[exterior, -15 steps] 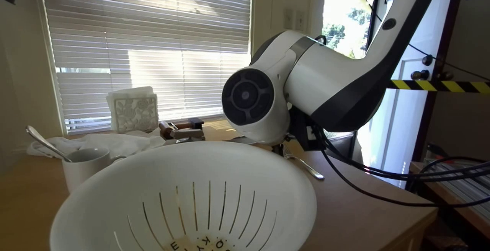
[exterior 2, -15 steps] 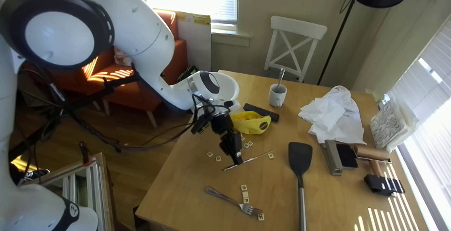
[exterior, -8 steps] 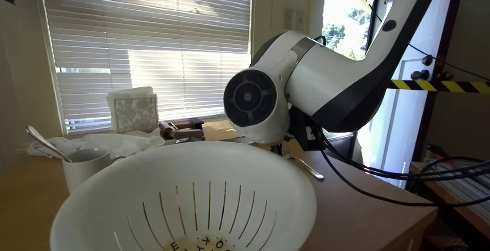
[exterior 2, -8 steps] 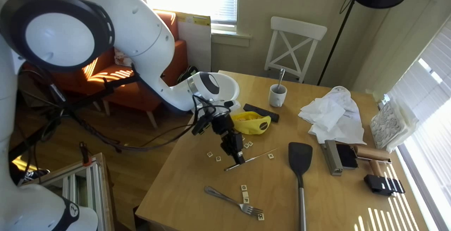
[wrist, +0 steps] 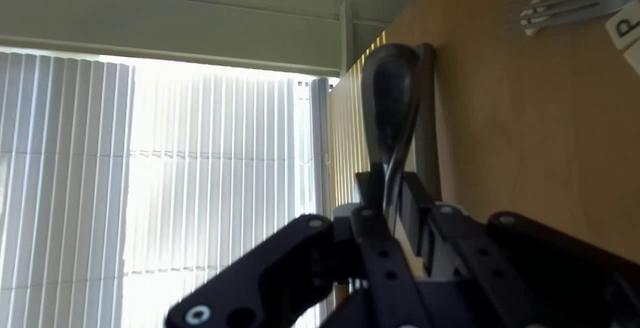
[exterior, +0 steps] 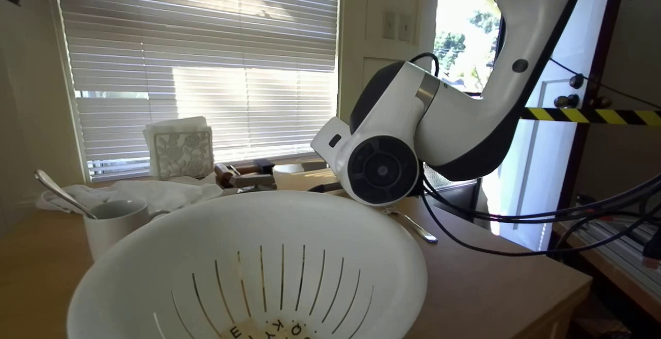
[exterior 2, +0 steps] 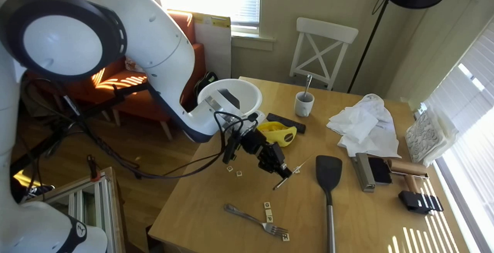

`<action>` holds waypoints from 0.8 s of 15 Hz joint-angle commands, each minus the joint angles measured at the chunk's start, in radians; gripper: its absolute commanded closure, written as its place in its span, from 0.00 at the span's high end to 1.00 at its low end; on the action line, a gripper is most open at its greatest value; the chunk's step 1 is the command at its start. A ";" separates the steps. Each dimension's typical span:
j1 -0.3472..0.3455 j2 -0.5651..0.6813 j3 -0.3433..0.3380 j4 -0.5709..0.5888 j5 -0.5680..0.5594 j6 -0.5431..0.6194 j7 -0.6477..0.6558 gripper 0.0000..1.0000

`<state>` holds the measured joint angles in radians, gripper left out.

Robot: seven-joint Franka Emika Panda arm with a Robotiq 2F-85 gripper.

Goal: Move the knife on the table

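The metal knife (exterior 2: 281,183) is held by my gripper (exterior 2: 287,174) above the light wooden table (exterior 2: 301,206). Its handle end points toward the fork and its thin blade points away, past a letter tile near the black spatula. In the wrist view, the dark, rounded handle end of the knife (wrist: 390,98) stands out between the fingertips of my gripper (wrist: 392,188), which press on it from both sides. The table (wrist: 525,133) lies to the right there. In an exterior view my gripper is hidden behind the arm, above the table (exterior: 490,287).
A fork (exterior 2: 247,217) and several letter tiles (exterior 2: 269,219) lie on the table. The black spatula (exterior 2: 329,172) lies right of the knife. A yellow pouch (exterior 2: 279,134), black bar (exterior 2: 285,123), white colander (exterior 2: 247,95), mug (exterior 2: 304,104) and napkins (exterior 2: 366,125) stand farther back.
My gripper has moved with the knife toward the spatula and away from the colander. The wrist has tilted and the knife has turned to a steeper angle. The grip is kept.
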<state>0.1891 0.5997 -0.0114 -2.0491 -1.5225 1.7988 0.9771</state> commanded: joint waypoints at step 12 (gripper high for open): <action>-0.091 0.015 0.046 -0.017 -0.047 -0.013 0.048 0.16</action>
<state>0.1234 0.6137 0.0066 -2.0671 -1.5609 1.7998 1.0258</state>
